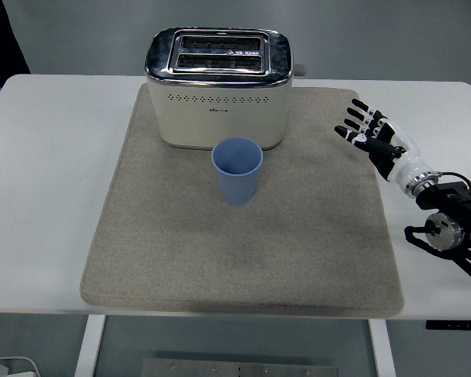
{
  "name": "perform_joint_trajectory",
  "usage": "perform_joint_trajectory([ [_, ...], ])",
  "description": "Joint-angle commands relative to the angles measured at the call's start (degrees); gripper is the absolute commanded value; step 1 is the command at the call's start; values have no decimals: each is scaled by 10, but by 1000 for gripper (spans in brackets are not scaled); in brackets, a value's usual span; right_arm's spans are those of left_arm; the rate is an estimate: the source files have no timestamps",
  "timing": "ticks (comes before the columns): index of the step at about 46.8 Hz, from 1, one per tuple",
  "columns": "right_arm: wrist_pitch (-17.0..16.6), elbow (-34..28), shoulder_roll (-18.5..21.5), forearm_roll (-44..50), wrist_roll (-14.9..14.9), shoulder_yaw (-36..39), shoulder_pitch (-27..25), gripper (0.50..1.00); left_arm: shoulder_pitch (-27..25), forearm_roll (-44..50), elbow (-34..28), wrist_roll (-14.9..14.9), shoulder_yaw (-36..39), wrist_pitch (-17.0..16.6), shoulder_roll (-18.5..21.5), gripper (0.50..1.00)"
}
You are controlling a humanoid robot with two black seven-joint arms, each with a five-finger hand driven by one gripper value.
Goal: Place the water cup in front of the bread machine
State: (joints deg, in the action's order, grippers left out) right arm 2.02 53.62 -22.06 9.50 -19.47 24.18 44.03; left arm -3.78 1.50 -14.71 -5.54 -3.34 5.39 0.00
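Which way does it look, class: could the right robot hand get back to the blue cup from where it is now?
Probably yes. The right robot hand hangs open near the mat's right edge, and only bare grey mat lies between it and the blue cup. The toaster stands behind the cup, off that path.

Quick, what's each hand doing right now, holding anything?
Left hand: not in view.
Right hand: open, fingers spread, holding nothing, over the mat's right edge, apart from the blue cup.
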Motion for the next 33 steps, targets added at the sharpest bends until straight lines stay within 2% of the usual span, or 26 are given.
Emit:
perform_joint_trajectory([
  [1,0,1,1,-20,10,1,8,924,0,0,0,0,0,0,0,1000],
  [8,-2,2,-2,-23,9,3,17,924,0,0,0,0,0,0,0,1000],
  [16,-60,2,-12,-23,12,3,22,924,0,0,0,0,0,1,0,1000],
  [20,-62,1,-15,-21,15,-2,30,924,0,0,0,0,0,1,0,1000],
  [28,-68,-2,-25,-20,73,-6,51,924,0,0,0,0,0,0,0,1000],
  [33,-68,-18,-25,-19,88,-8,63,924,0,0,0,0,0,1,0,1000],
])
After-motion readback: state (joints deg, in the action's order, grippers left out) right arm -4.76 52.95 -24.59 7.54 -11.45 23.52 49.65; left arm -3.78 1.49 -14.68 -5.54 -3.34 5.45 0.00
